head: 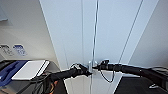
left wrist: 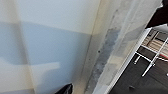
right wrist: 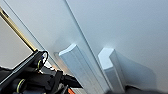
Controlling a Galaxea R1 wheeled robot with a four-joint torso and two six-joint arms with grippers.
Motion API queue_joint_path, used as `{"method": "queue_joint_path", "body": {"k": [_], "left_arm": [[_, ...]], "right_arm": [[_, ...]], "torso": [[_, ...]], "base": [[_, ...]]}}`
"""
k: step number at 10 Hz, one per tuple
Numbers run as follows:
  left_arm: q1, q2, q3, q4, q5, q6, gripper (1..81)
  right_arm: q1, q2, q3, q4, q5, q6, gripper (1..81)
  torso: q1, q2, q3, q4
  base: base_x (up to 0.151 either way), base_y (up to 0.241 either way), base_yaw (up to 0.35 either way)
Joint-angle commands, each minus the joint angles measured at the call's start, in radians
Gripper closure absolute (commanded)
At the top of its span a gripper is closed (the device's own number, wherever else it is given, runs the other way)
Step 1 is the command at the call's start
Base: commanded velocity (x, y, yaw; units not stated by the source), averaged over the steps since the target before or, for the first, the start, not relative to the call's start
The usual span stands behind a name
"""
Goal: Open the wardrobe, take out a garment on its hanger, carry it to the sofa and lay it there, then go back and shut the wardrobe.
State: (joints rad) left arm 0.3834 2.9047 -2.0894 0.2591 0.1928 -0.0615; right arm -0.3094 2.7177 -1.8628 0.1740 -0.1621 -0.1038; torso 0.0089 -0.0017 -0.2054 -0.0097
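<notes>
- Wardrobe (head: 100,32): directly ahead, doors shut, seam unbroken.
- Handles (head: 90,66): paired at the seam; left gripper (head: 86,70) and right gripper (head: 96,66) each meet one.
- Grip state: cannot tell for either.
- Step, as judged: opening; next calls for outward pulls.
- Room: table (head: 27,70) left of wardrobe restricts that door's swing.

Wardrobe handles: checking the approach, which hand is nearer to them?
Roughly equal: the left hand meets the handles from its side, the right hand from the other.
</notes>
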Motion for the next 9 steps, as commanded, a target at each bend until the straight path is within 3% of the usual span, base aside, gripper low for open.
{"method": "queue_joint_path", "body": {"k": [1,5,9], "left_arm": [[-0.174,0.016,0.051,0.022,-0.009,0.0,1.0],[-0.174,0.051,0.032,0.048,-0.01,0.0,1.0],[-0.175,0.114,-0.075,0.072,-0.01,0.002,1.0]], "right_arm": [[0.172,0.009,0.039,0.009,-0.016,0.001,1.0],[0.169,0.007,0.062,0.012,-0.008,0.003,1.0],[0.161,0.01,0.073,0.012,0.0,0.003,1.0]], "torso": [[0.0,0.0,0.0,0.0],[0.0,0.0,0.0,0.0],[0.0,0.0,0.0,0.0]], "base": [[0.0,0.0,0.0],[0.0,0.0,0.0],[0.0,0.0,0.0]]}}
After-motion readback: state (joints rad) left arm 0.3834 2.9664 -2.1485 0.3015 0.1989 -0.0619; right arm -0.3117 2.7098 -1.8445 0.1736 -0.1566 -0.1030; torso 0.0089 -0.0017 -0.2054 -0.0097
